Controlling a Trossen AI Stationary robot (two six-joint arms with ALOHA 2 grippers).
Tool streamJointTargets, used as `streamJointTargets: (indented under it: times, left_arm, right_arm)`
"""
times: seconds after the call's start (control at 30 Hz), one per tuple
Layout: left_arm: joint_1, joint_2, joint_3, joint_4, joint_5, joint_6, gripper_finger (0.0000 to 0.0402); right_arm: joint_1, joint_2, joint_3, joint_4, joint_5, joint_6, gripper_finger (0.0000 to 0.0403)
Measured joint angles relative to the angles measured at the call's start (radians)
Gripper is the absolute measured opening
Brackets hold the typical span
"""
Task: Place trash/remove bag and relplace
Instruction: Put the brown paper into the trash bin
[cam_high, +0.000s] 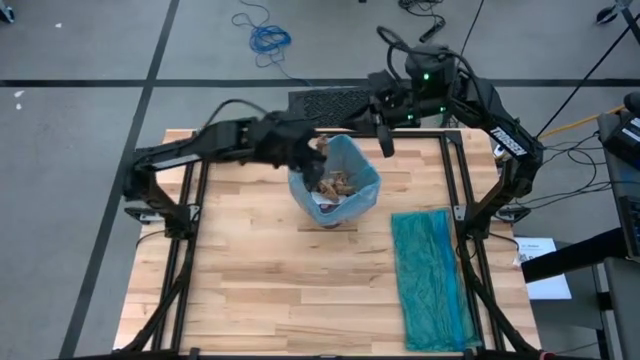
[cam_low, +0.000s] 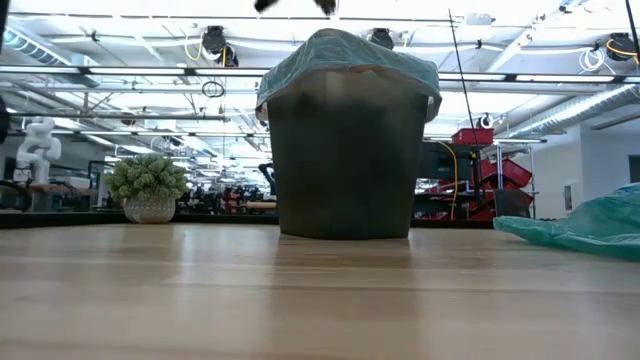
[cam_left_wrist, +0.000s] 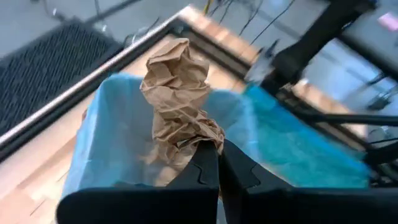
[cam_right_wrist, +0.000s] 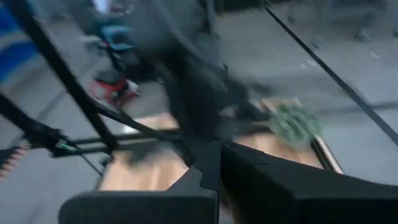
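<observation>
A dark bin (cam_low: 345, 170) stands mid-table, lined with the light blue bag (cam_high: 358, 165), whose edge drapes over the rim. Brown trash (cam_high: 338, 186) lies inside. My left gripper (cam_high: 312, 150) hovers over the bin's far-left rim, shut on a crumpled brown paper wad (cam_left_wrist: 177, 93). My right gripper (cam_high: 385, 142) hangs shut and empty above the bin's far-right side; in its own wrist view (cam_right_wrist: 217, 163) the fingertips meet. My left gripper pinches the wad's near end (cam_left_wrist: 198, 138) between its two fingers. The fingers come from the table's left, slanting down. The rest of the wad sticks out past the fingertips, lifted clear above the bag's open mouth (cam_left_wrist: 112, 124).
A darker teal bag (cam_high: 430, 280) lies flat along the table's right side and shows at the low view's right (cam_low: 590, 225). A green ball-shaped plant (cam_low: 148, 185) stands on the table's far-left part. Bare wood lies on the near and left sides of the bin.
</observation>
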Motion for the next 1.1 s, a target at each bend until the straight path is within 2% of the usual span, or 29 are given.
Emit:
streamJointTargets:
  times: [0.07, 0.23, 0.4, 0.53, 0.7, 0.83, 1.1]
  left_arm:
    - [0.041, 0.041, 0.0, 0.001, 0.067, 0.014, 0.0]
    - [0.092, 0.148, -0.001, -0.004, 0.233, 0.042, 0.0]
    - [0.118, 0.196, -0.002, -0.027, 0.29, 0.104, 0.0]
    - [0.183, 0.206, -0.002, -0.09, 0.353, 0.143, 0.0]
    - [0.23, 0.215, -0.018, -0.139, 0.372, 0.214, 0.0]
    - [0.238, 0.27, -0.019, -0.148, 0.482, 0.25, 0.0]
    - [0.193, 0.377, -0.013, -0.097, 0.532, 0.251, 0.0]
  right_arm:
    - [-0.015, -0.001, 0.0, 0.02, -0.039, 0.021, 0.0]
    - [-0.05, -0.008, 0.0, -0.004, -0.041, 0.016, 0.0]
    - [-0.077, -0.023, 0.0, -0.01, -0.039, 0.046, 0.0]
    - [-0.082, -0.033, 0.0, 0.024, -0.026, 0.066, 0.0]
    - [-0.082, -0.035, 0.0, 0.062, -0.007, 0.081, 0.0]
    - [-0.082, -0.036, 0.0, 0.076, -0.004, 0.094, 0.0]
    - [-0.092, -0.036, 0.0, 0.056, -0.009, 0.103, 0.0]
